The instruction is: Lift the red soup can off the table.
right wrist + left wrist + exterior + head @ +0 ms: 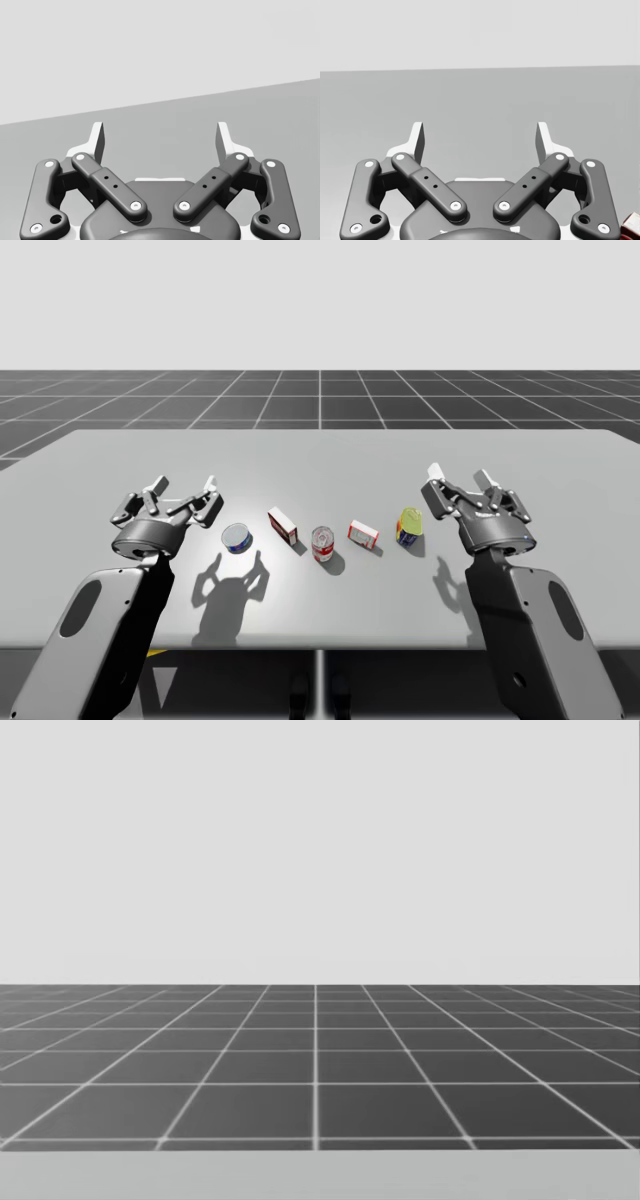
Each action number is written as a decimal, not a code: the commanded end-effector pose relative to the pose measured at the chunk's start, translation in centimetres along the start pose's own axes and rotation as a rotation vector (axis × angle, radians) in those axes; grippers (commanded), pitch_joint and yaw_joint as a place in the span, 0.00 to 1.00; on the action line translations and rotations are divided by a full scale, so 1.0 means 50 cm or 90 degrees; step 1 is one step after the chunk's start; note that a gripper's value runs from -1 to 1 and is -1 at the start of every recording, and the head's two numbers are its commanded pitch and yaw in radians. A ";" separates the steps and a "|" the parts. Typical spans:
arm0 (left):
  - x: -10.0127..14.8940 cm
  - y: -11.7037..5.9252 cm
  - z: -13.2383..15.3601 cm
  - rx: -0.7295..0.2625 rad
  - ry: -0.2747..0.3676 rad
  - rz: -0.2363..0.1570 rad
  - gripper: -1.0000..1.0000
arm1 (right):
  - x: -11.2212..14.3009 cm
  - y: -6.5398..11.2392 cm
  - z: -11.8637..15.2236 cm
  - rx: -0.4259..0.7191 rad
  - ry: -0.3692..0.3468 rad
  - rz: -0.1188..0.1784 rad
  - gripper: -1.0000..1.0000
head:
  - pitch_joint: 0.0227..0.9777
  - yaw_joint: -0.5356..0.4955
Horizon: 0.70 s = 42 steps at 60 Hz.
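Both grippers hang spread wide with nothing between their fingers: my left gripper (185, 490) above the table (560, 455) toward its left edge, my right gripper (460, 478) toward its right edge. Their shadows fall on the tabletop nearer the front edge, so I judge both are held clear of the surface, parked at either end of the row of goods.

The red soup can (323, 542) stands upright on the table about midway between the left and right edges and closer to the front edge than the far one. It is not touched by either gripper, so the lift is not yet begun.

It is the middle piece of a row running along the front edge: a flat blue can (236, 537), a tall red-and-white box (283, 525), the soup can, a small red-and-white box (363, 533), and a yellow-green can (410, 525). The two boxes sit just beside the soup can, apart from it. I think that crowding favours coming down from above, fingers across its round wall towards the front and far edges. Each gripper is about equally far from it.
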 end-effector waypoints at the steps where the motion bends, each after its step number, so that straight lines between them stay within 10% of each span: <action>1: -0.001 -0.001 0.000 -0.004 0.003 0.002 0.00 | -0.001 0.004 0.007 -0.009 0.007 -0.002 0.00 | 0.07 0.51; 42: -0.002 0.000 -0.001 -0.005 0.006 -0.003 0.00 | 0.003 0.004 0.000 0.004 0.013 0.013 0.00 | 0.62 0.52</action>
